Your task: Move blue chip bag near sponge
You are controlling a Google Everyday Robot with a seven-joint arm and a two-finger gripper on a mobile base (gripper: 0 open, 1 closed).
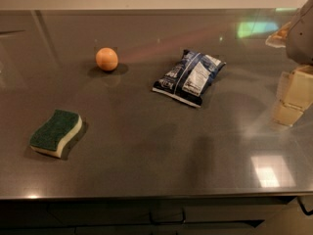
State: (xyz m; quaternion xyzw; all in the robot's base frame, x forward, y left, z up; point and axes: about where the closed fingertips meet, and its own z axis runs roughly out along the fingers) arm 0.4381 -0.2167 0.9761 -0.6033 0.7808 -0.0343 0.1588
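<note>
Camera view, the only angle: looking down across a dark grey countertop (161, 160) with a glossy, reflective face. Blue chip bag (188, 77) lies flat, right of centre and toward the back half, turned on a diagonal with its white label panels up. Nothing touches it. Sponge (56, 132) sits at front left, green scouring side up, cream foam down, well apart from the bag. Orange ball (106, 59) rests at back left; it falls between the two from left to right but lies farther back than either, and touches neither. Gripper (292, 98) hangs at the far right edge of view, above the counter, to the right of the bag and clear of it, holding nothing that I can see. It stands wide open, though the frame edge cuts part of it off. Judgement: the bag is not yet grasped and the move is not yet under way. The gripper's station on the bag's side fits an approach to the bag. The bag is flat and crinkly with little height, so a grasp likely wants a raised fold or an end seam. The path to the sponge runs forward and left over bare counter. The ball sits off that line, so the risk of a knock looks low. The set-down should end just beside the sponge, not on it.
</note>
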